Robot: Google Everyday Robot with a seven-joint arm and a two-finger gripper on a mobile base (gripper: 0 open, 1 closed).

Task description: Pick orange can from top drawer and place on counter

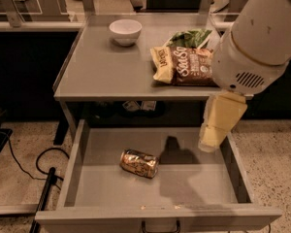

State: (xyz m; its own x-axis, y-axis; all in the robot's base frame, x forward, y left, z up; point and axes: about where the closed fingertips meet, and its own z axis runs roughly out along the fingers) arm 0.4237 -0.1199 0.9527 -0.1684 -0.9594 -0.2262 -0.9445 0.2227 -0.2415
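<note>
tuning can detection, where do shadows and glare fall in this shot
Camera view: the gripper hangs over the right side of the top drawer, throwing a dark shadow on the drawer floor just right of the orange can; the can shows bright glints; the counter looks evenly lit.

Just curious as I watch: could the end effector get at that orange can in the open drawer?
Probably yes. The top drawer stands open, the orange can lies on its side with nothing over it, and the end effector hangs over the drawer's right part, right of the can.
</note>
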